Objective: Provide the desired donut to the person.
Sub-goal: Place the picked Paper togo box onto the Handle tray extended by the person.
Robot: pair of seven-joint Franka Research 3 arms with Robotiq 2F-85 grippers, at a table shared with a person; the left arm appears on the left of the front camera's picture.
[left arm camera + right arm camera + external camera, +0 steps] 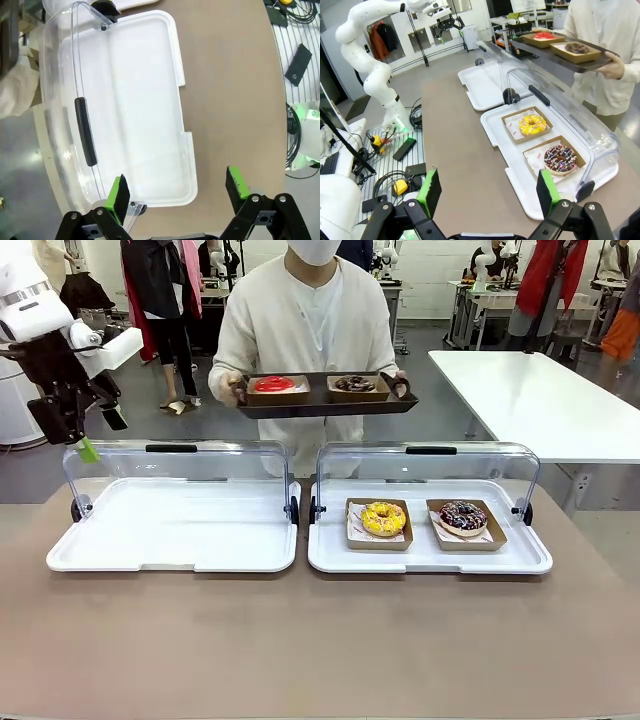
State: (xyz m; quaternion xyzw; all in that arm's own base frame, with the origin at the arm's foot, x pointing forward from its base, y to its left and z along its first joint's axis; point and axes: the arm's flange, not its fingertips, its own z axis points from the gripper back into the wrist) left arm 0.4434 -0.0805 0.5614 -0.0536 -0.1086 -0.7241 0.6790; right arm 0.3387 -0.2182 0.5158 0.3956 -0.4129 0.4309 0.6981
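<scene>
Across the desk (pixel 300 640) you see the person (pixel 305 320) holding a tray (pixel 320 400). Two donuts sit in the right case (pixel 430 555), yellow donut (pixel 383 518) and chocolate donut (pixel 462 516), ahead of your wide right pincer (pixel 487 192); left pincer (pixel 177 192) wide, well apart.

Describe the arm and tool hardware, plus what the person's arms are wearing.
White rounded arm links; the left tool and right tool are black with bright green pads. The person wears long cream-white cardigan sleeves.
</scene>
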